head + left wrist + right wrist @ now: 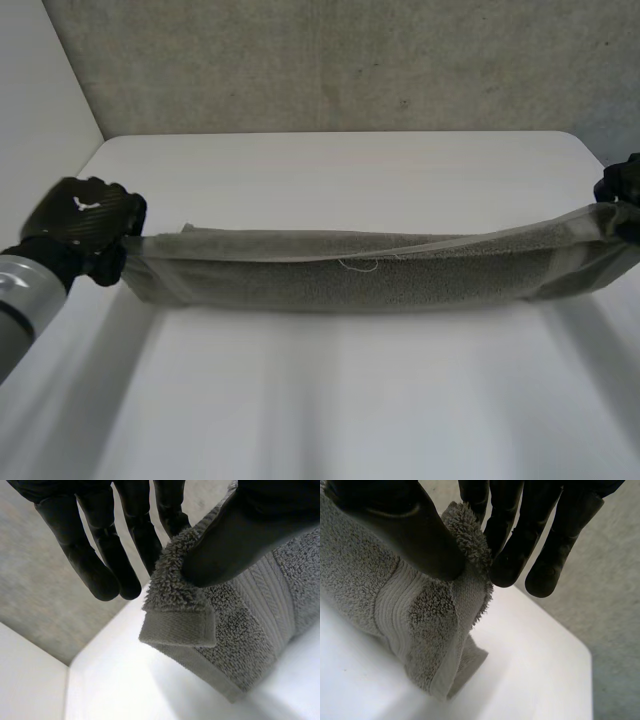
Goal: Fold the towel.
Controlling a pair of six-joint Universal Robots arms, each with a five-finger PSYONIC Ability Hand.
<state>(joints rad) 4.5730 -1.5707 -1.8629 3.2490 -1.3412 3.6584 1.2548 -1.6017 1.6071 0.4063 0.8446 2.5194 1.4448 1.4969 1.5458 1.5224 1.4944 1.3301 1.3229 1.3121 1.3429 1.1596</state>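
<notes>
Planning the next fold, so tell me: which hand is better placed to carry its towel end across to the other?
Probably left. Both hands pinch a towel end, but the left hand sits over the table, while the right hand hangs at its edge.

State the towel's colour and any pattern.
Grey terry towel with a flat ribbed band near its end; clearest in the left wrist view.
</notes>
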